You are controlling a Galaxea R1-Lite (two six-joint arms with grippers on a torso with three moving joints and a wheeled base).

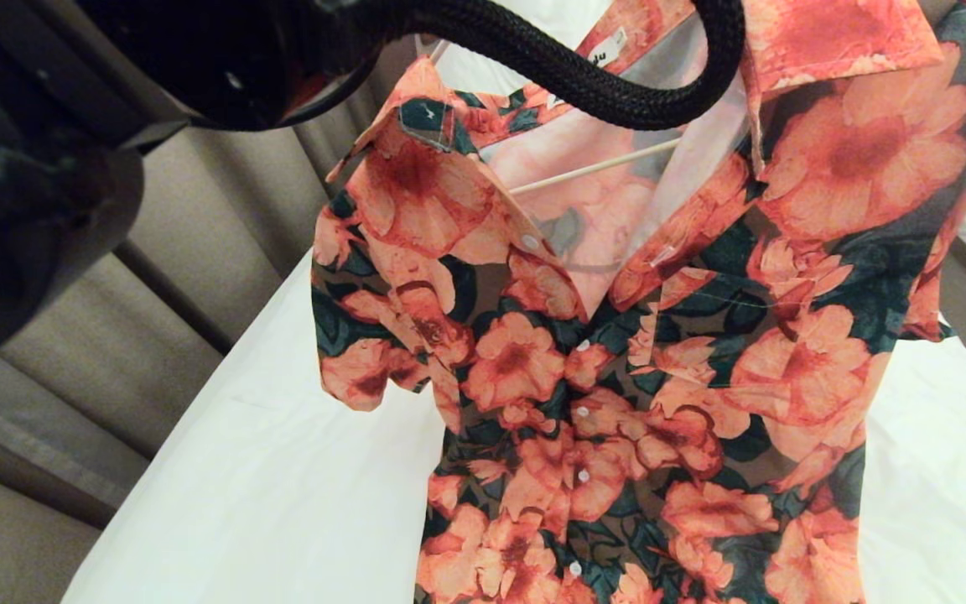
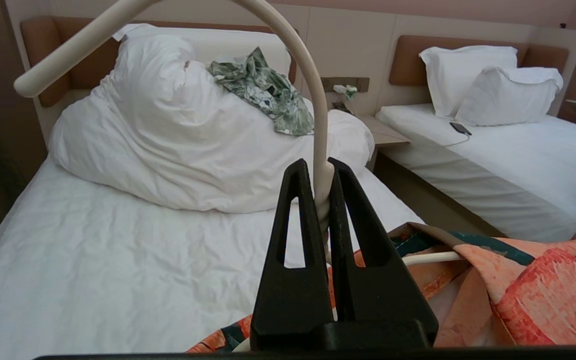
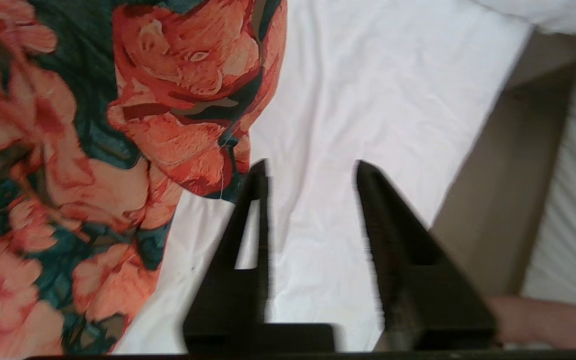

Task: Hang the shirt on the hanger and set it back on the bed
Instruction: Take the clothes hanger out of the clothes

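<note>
The flowered shirt [image 1: 634, 369] hangs in the air above the bed [image 1: 265, 470], draped on the cream hanger [image 1: 592, 166], whose bar shows inside the open collar. My left gripper [image 2: 318, 172] is shut on the hanger's twisted neck [image 2: 322, 195] just below the curved hook [image 2: 288, 45], with the shirt's collar [image 2: 518, 285] below it. My right gripper [image 3: 310, 170] is open with nothing between its fingers, over the white sheet [image 3: 368, 100], beside the hanging shirt's sleeve [image 3: 183, 100]. The right gripper is not seen in the head view.
A bunched white duvet [image 2: 178, 135] lies at the bed's head with a green-and-white leaf-print garment [image 2: 263, 90] on it. A second bed [image 2: 508, 145] with pillows stands beyond a gap and a nightstand [image 2: 383, 132]. A black cable [image 1: 584, 80] crosses the head view.
</note>
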